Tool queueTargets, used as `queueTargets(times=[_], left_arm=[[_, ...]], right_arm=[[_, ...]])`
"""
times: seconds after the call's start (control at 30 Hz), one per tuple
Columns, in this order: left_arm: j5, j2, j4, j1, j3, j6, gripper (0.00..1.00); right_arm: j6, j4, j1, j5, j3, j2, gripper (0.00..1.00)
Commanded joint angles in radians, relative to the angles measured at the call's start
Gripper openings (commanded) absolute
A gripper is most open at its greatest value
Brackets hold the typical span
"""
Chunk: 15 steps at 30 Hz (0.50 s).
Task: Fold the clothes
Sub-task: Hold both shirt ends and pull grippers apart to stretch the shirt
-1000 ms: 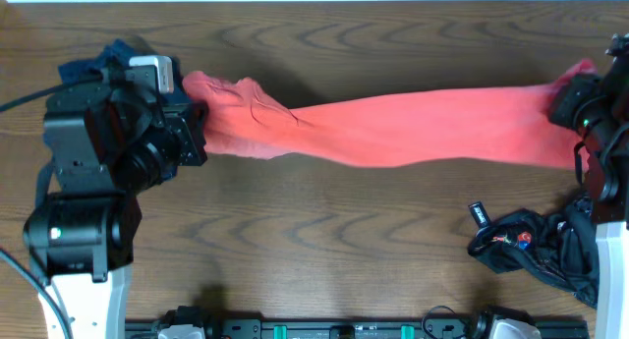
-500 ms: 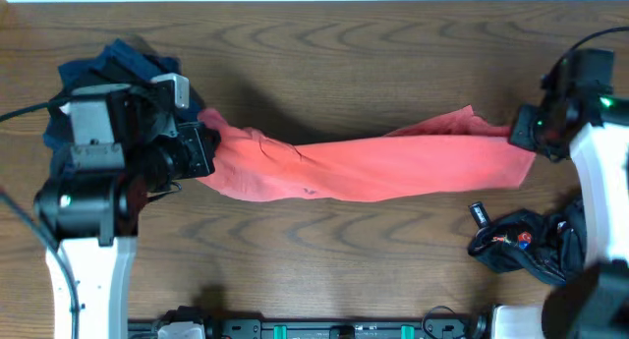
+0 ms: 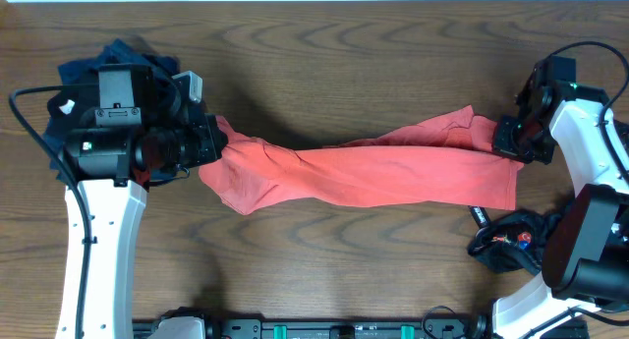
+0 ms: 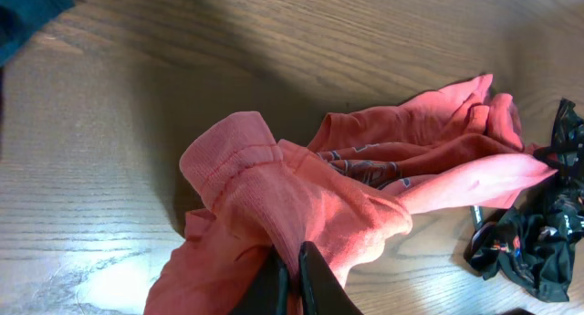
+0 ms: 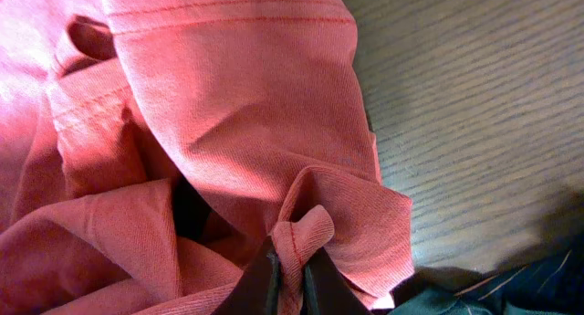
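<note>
Firmly, left fingers [image 4: 316, 280] and right fingers [image 5: 322, 284] pinch opposite ends of the coral T-shirt [image 3: 373, 172].

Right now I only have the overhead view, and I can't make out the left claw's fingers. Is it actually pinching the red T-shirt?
Observer: Yes. In the left wrist view, the left claw is shut on a bunched fold of the T-shirt.
Operator: And the other side?
Observer: The right wrist view shows the right claw pinching a stitched hem fold between its fingers.
Operator: Any printing visible?
Observer: A dark print peeks out between the folds, in the left wrist view only.
</note>
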Motion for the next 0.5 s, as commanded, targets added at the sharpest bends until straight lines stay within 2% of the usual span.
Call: queueTargets(times=[0.0, 0.47], left_arm=[[0.003, -0.003, 0.002, 0.006, 0.0, 0.01, 0.06], [0.003, -0.003, 0.002, 0.006, 0.0, 0.025, 0.06]], right_arm=[[-0.011, 0.004, -0.012, -0.008, 0.008, 0.005, 0.11], [-0.011, 0.002, -0.012, -0.029, 0.008, 0.005, 0.13]])
